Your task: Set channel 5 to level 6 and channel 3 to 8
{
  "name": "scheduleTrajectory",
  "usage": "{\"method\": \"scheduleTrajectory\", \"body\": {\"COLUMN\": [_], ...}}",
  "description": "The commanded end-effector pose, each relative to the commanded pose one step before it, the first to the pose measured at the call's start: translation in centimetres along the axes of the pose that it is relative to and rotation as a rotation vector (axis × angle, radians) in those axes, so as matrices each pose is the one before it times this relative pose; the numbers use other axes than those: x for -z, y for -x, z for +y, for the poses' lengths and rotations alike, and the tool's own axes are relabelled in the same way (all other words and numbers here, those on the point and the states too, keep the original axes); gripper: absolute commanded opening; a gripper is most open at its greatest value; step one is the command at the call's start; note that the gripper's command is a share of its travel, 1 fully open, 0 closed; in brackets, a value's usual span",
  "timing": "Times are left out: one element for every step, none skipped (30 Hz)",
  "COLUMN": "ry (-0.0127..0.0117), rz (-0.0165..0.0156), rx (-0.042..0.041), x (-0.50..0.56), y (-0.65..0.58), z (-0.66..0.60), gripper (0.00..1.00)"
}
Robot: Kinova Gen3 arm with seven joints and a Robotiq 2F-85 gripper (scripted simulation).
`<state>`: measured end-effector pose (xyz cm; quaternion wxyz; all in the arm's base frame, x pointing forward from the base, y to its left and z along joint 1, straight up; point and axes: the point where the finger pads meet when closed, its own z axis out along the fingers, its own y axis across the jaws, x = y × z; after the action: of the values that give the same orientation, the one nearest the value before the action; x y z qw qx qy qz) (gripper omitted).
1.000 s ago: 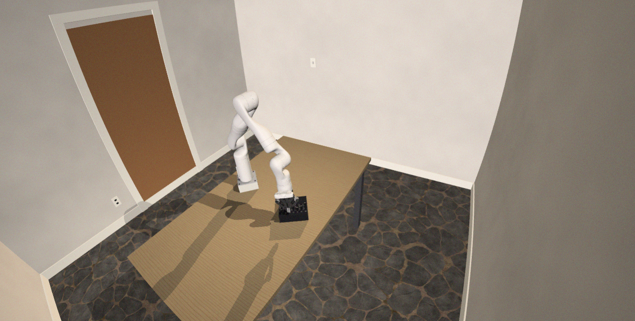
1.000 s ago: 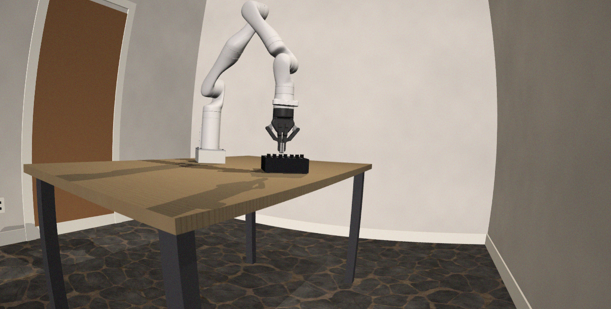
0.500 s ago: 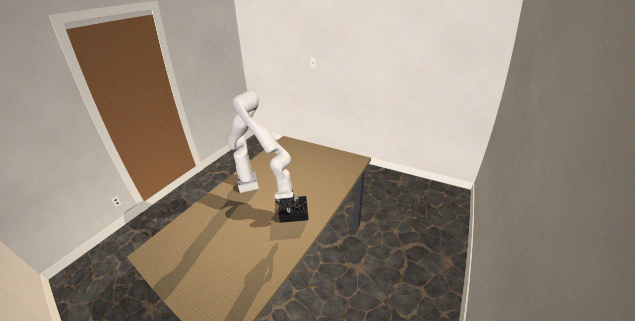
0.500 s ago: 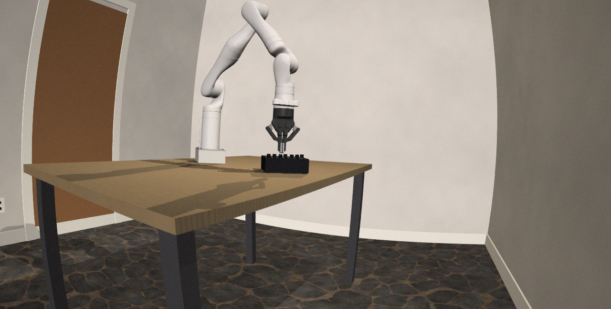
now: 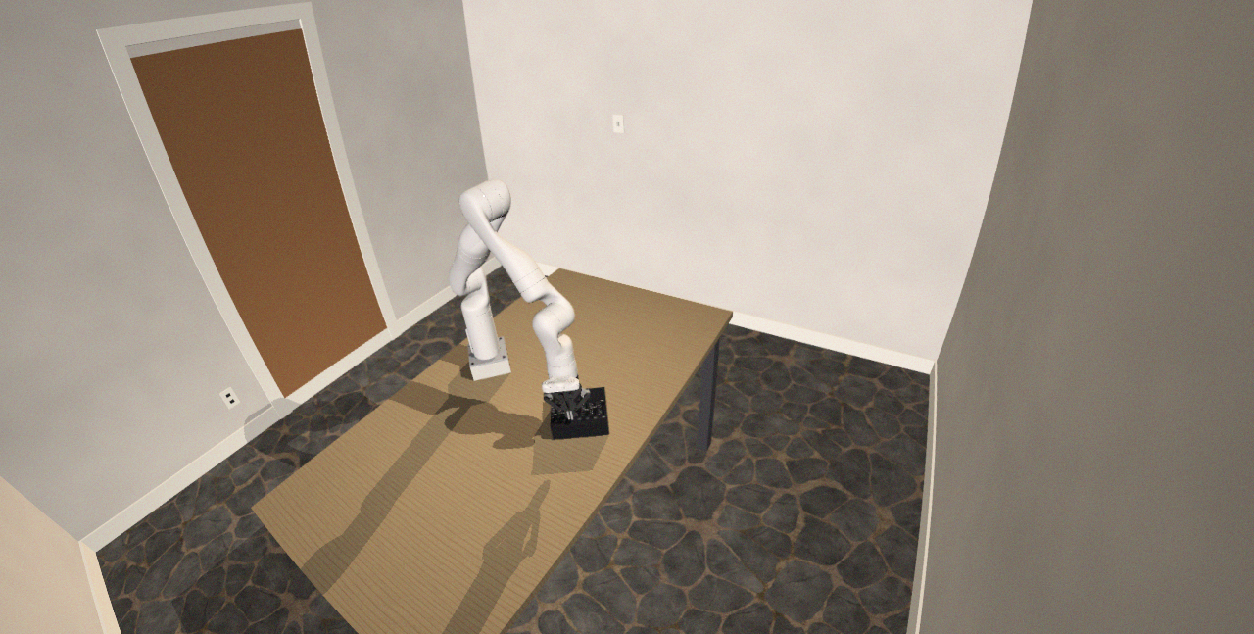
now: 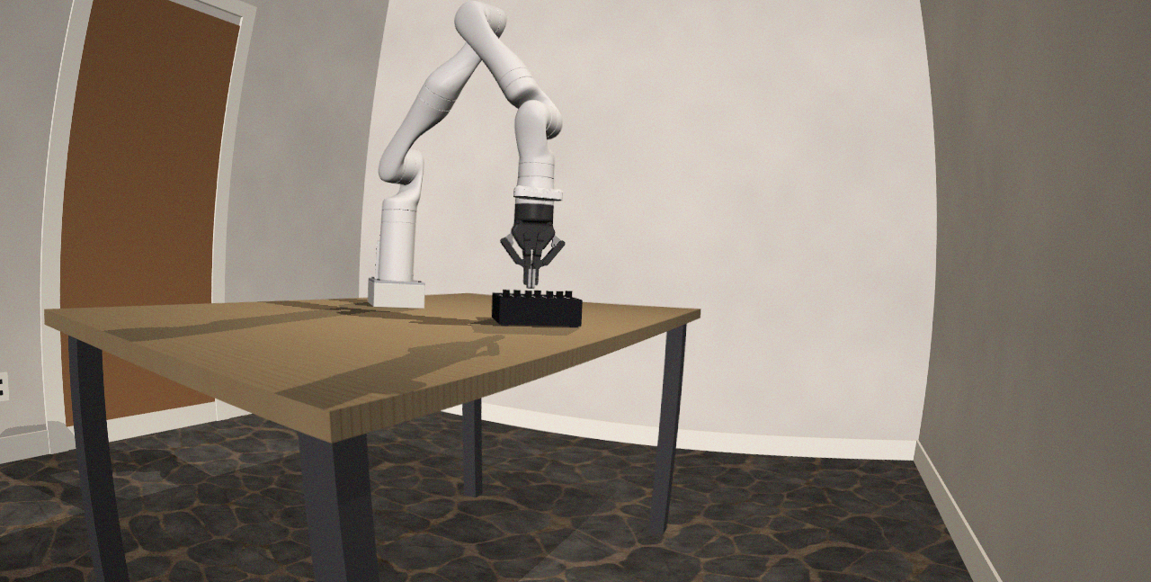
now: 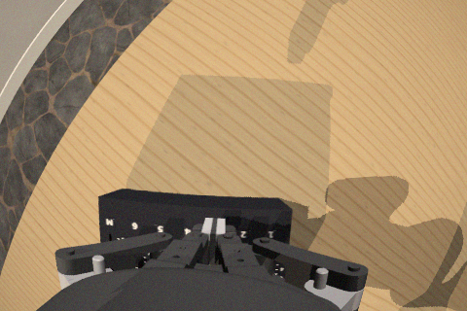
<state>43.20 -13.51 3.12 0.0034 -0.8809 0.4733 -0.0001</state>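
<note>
The lighting desk (image 6: 537, 309) is a small black box standing flat on the wooden table, near its right edge; it also shows in the top view (image 5: 579, 414) and the wrist view (image 7: 195, 221). A row of fader caps sticks up along its top. My gripper (image 6: 530, 281) points straight down with its fingers shut together and empty, the tips just above the row of caps, toward the desk's left half. In the wrist view the shut fingertips (image 7: 213, 225) hide the faders under them. I cannot read the fader levels.
The arm's white base (image 6: 396, 291) stands on the table behind and left of the desk. The table's right edge (image 5: 675, 398) runs close past the desk. A brown door (image 5: 254, 209) is on the left wall.
</note>
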Motion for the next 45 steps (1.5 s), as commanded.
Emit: {"method": "scheduleTrajectory", "body": {"ry": [-0.00118,0.0,0.0,0.0,0.0,0.0,0.0,0.0,0.0,0.0,0.0,0.0,0.0,0.0,0.0,0.0,0.0,0.0,0.0,0.0,0.0,0.0,0.0,0.0,0.0,0.0,0.0,0.0,0.0,0.0,0.0,0.0,0.0,0.0,0.0,0.0,0.0,0.0,0.0,0.0,0.0,0.0,0.0,0.0,0.0], "rz": [0.00148,0.0,0.0,0.0,0.0,0.0,0.0,0.0,0.0,0.0,0.0,0.0,0.0,0.0,0.0,0.0,0.0,0.0,0.0,0.0,0.0,0.0,0.0,0.0,0.0,0.0,0.0,0.0,0.0,0.0,0.0,0.0,0.0,0.0,0.0,0.0,0.0,0.0,0.0,0.0,0.0,0.0,0.0,0.0,0.0], "rx": [-0.00001,0.0,0.0,0.0,0.0,0.0,0.0,0.0,0.0,0.0,0.0,0.0,0.0,0.0,0.0,0.0,0.0,0.0,0.0,0.0,0.0,0.0,0.0,0.0,0.0,0.0,0.0,0.0,0.0,0.0,0.0,0.0,0.0,0.0,0.0,0.0,0.0,0.0,0.0,0.0,0.0,0.0,0.0,0.0,0.0], "x": [0.074,0.0,0.0,0.0,0.0,0.0,0.0,0.0,0.0,0.0,0.0,0.0,0.0,0.0,0.0,0.0,0.0,-0.003,-0.007,-0.013,-0.019,-0.027,-0.034,-0.042,-0.049,0.0,0.0,-0.056,-0.062,-0.067,-0.071,-0.073,-0.075,-0.075,-0.073,-0.071,-0.067,-0.062,-0.056,-0.05,-0.042,-0.035,0.0,0.0,-0.027], "y": [-0.046,0.0,0.0,0.0,0.0,0.0,0.0,0.0,0.0,0.0,0.0,0.0,0.0,0.0,0.0,0.0,0.0,0.0,0.0,0.0,0.0,0.0,0.0,0.0,0.0,0.0,0.0,0.0,0.0,0.0,0.0,0.0,0.0,0.0,0.0,0.0,0.0,0.0,0.0,0.0,0.0,0.0,0.0,0.0,0.0], "z": [-0.038,0.0,0.0,0.0,0.0,0.0,0.0,0.0,0.0,0.0,0.0,0.0,0.0,0.0,0.0,0.0,0.0,0.0,0.0,0.0,0.0,0.0,0.0,0.0,0.0,0.0,0.0,0.0,0.0,0.0,0.0,0.0,0.0,0.0,0.0,0.0,0.0,0.0,0.0,0.0,0.0,0.0,0.0,0.0,0.0], "gripper": [0.0,0.0,0.0,0.0,0.0,0.0,0.0,0.0,0.0,0.0,0.0,0.0,0.0,0.0,0.0,0.0,0.0,0.0,0.0,0.0,0.0,0.0,0.0,0.0,0.0,0.0,0.0,0.0,0.0,0.0,0.0,0.0,0.0,0.0,0.0,0.0,0.0,0.0,0.0,0.0,0.0,0.0,0.0,0.0,0.0]}}
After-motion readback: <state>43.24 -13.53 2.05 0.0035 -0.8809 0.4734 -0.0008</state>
